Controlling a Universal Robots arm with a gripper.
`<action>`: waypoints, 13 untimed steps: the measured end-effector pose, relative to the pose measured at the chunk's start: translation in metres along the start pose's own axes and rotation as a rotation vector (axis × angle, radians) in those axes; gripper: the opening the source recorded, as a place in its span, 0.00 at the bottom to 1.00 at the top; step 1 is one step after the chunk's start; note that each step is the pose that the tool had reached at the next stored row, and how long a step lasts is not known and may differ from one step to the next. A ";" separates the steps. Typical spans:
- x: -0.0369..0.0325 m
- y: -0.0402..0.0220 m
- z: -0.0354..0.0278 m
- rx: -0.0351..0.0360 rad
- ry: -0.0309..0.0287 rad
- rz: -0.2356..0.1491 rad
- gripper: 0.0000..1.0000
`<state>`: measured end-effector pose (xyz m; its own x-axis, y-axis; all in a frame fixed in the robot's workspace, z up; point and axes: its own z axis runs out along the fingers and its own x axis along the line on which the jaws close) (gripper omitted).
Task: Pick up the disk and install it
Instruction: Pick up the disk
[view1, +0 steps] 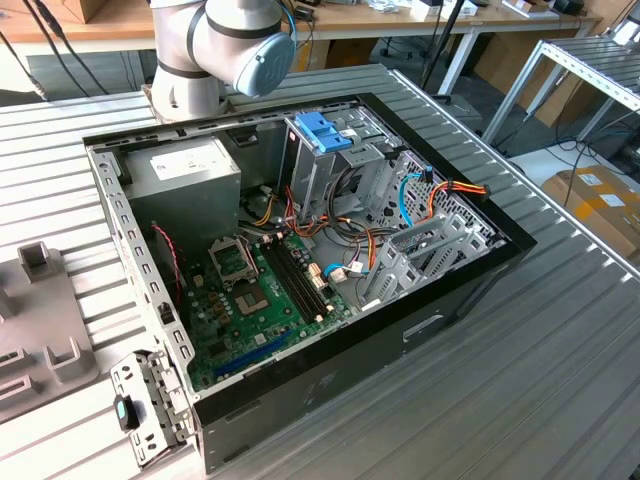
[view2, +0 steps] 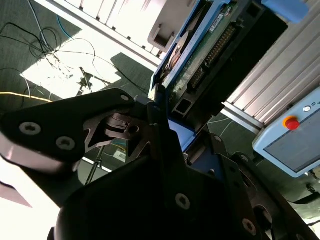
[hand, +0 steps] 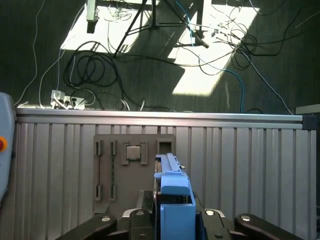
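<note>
Clamped in my claw (hand: 173, 216), the disk (hand: 173, 192) stands on edge in the first wrist view, its blue carrier rails pinched from both sides. The second wrist view shows its circuit-board face. Beyond it, a grey fixture plate (hand: 120, 172) lies on the ribbed bench (hand: 250, 165) with a square chip (hand: 133, 152) seated in it. Farther off, cables (hand: 95, 70) sprawl across the sunlit floor (hand: 45, 30). In the exterior view, the open computer case (view1: 330, 385) sits on that bench.

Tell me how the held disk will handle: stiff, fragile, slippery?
Probably stiff: the disk juts from the gripper without sagging. Likely fragile: its bare circuit board faces outward. Its smooth blue rails might slip in the grip.
</note>
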<state>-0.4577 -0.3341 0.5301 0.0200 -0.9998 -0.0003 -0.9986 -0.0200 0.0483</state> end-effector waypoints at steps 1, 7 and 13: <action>0.0001 0.0000 0.0000 0.0000 0.0000 0.000 0.37; 0.0012 -0.0004 0.0000 0.0000 0.0000 0.000 0.37; 0.0014 -0.0027 -0.0001 0.0001 0.0000 0.000 0.37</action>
<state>-0.4551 -0.3354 0.5300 0.0201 -0.9998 -0.0003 -0.9986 -0.0201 0.0482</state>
